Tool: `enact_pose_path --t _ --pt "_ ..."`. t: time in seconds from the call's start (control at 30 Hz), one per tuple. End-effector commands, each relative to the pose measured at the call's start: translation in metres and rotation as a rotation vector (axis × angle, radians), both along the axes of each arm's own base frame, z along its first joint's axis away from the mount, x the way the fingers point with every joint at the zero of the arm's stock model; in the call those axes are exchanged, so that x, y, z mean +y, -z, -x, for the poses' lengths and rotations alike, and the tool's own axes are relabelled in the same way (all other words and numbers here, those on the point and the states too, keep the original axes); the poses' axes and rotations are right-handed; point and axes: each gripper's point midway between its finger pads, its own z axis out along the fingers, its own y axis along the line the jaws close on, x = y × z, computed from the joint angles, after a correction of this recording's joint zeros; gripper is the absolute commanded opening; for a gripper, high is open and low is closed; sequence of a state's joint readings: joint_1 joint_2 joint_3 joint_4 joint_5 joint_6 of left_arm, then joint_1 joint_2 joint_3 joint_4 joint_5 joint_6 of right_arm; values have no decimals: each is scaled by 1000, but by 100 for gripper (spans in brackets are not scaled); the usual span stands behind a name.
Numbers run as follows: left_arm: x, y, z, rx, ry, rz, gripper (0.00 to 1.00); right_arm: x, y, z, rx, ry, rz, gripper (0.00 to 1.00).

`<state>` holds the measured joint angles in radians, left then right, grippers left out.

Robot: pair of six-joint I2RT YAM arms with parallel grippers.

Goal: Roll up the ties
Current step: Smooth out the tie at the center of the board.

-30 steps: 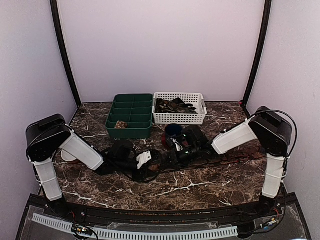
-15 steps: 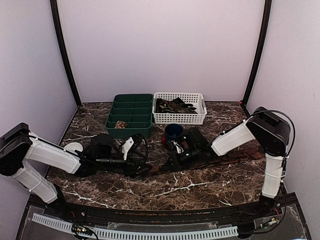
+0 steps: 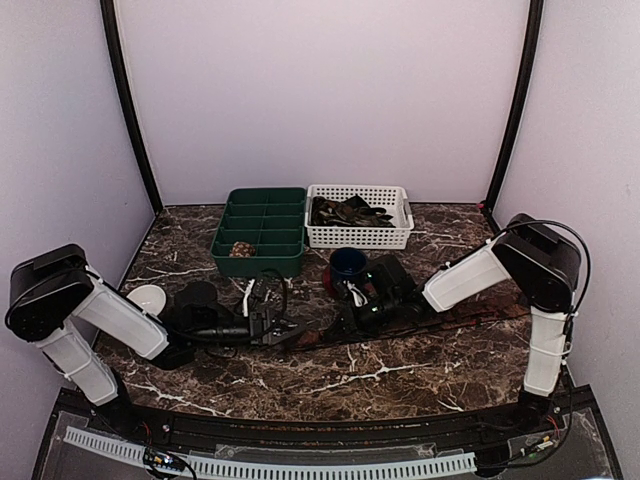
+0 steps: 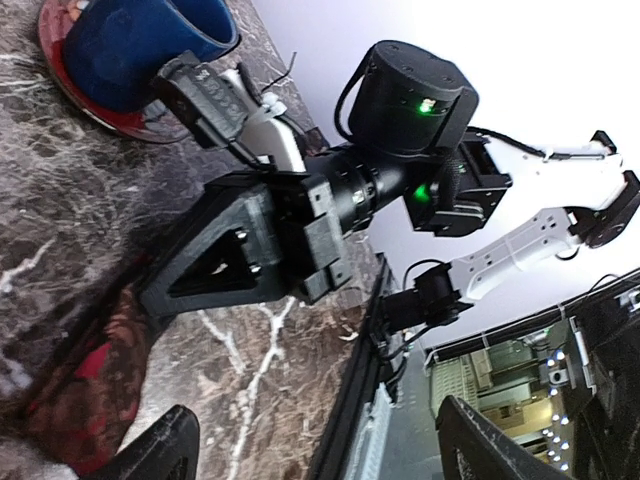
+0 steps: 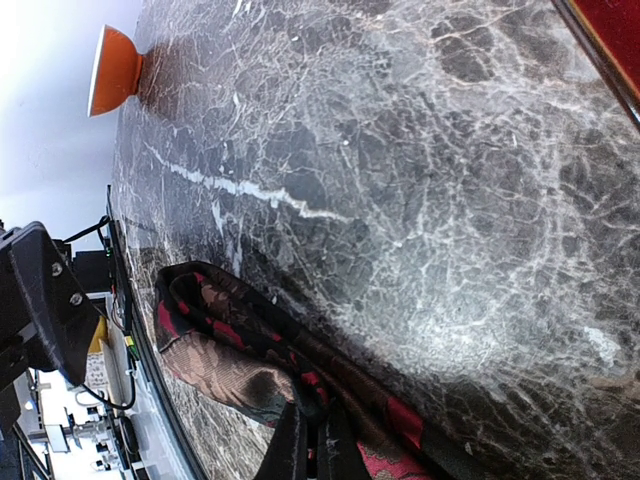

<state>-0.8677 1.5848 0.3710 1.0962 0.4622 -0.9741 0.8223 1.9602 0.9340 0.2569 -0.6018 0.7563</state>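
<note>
Right gripper: clamped on 1 tie, 7 o'clock of mug. Left gripper: spread wide, nothing held. Probably light, limp, slick; likely to sag unsupported. Best pinched across flat end, against table.

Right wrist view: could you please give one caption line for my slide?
Right gripper pinches a dark, red-patterned tie lying on the marble table.

Dark patterned fabric necktie on marble table between left gripper and right gripper, blue ceramic mug just behind right gripper, green plastic compartment tray behind left gripper, brownish rolled tie in its near-left compartment, white plastic lattice basket beside tray, behind mug.
</note>
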Motion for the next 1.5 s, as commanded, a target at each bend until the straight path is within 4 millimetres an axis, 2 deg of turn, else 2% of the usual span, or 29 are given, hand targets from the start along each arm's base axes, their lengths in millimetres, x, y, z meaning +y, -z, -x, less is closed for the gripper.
enact_pose_path --t 0.0,0.1,0.33,0.47,0.57,0.67,0.77,0.9,0.97,1.07,1.2,1.3,1.47 --pt "-16 -27 -3 45 -4 95 92 -5 7 1 -10 7 29 0" --pt "-22 -22 -10 78 -22 85 94 -4 8 1 -3 10 26 0" --pt "-34 9 -25 188 -69 44 95 -4 7 1 0 12 25 0" --pt "-24 47 -31 288 -144 -16 96 -4 7 2 -2 10 26 0" --pt "-11 84 -29 395 -196 -82 96 -5 7 2 -1 10 25 0" --pt "3 106 -25 479 -238 -102 95 -5 8 2 -2 12 30 0" --pt "6 101 -23 435 -221 -102 95 -6 8 3 1 12 30 0" --pt "-9 57 -25 160 -96 -178 99 -7 8 3 0 15 32 0" --pt "-7 37 -26 -6 -43 -291 99 -7 8 3 0 15 33 0" --pt "-4 12 -24 -269 44 -353 99 -7 8 4 3 18 28 0" --pt "3 27 -23 -461 172 -522 96 -6 8 3 4 21 26 0" --pt "6 41 -26 -571 216 -586 93 -6 8 3 8 22 25 0" --pt "-7 55 -34 -669 289 -620 88 -6 7 3 5 25 24 0"
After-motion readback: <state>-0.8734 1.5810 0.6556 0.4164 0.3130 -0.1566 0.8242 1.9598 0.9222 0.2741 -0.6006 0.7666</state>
